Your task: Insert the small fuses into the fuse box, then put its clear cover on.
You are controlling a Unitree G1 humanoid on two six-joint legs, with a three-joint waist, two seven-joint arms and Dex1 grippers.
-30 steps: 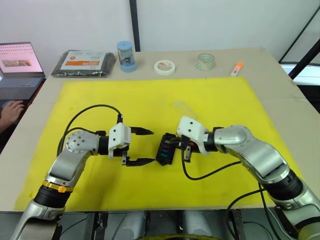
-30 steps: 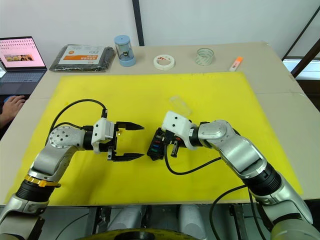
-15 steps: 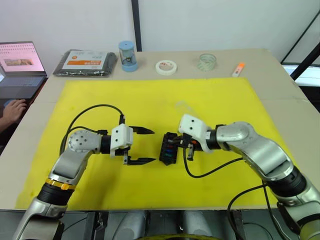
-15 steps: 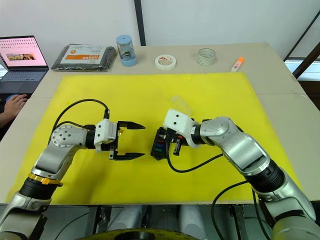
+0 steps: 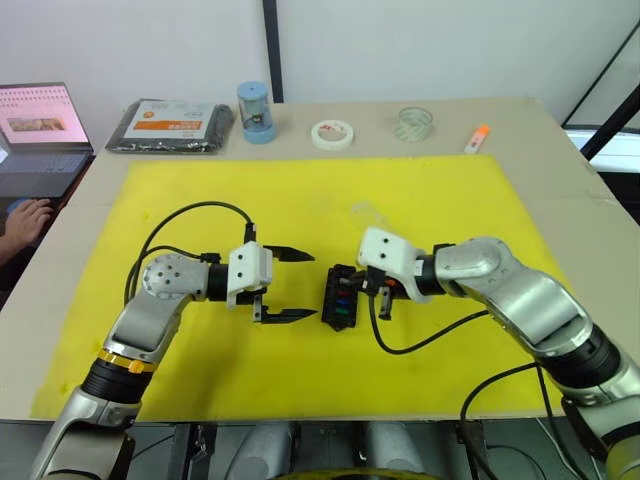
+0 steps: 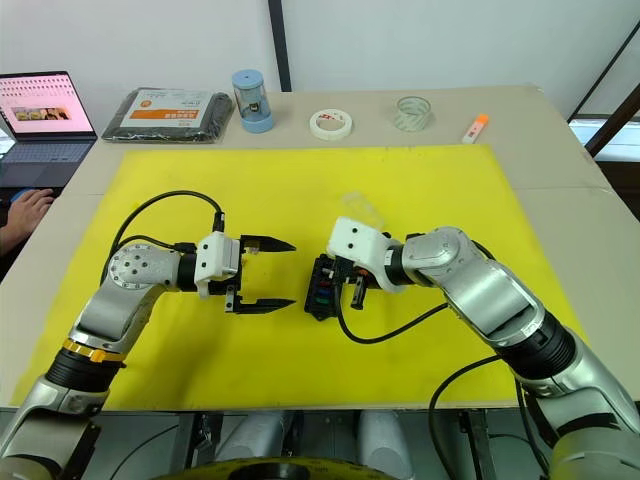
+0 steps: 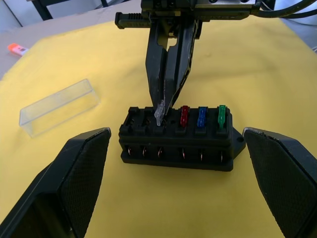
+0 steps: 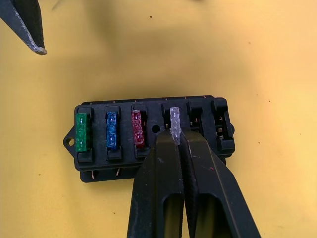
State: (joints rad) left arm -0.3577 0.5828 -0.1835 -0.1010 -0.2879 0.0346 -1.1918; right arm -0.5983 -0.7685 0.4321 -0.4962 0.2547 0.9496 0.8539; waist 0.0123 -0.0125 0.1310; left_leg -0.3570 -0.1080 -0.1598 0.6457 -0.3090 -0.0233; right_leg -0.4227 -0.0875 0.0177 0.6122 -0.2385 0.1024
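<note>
Lying mid yellow mat (image 5: 420, 190) on the worktop (image 5: 540, 130): black fuse box (image 8: 148, 131) carrying green, blue and red fuses. Reaching in sideways, right pincer (image 8: 175, 136) pinching a pale clear fuse (image 8: 175, 125) at a slot. Hovering beside, left pincer (image 5: 290, 285) gaping wide. Resting near, clear cover (image 7: 58, 106).

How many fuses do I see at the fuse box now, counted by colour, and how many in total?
Green fuse: 1
Blue fuse: 1
Red fuse: 1
Pale clear fuse, held in the right gripper at the fuse box: 1
Total: 4
</note>
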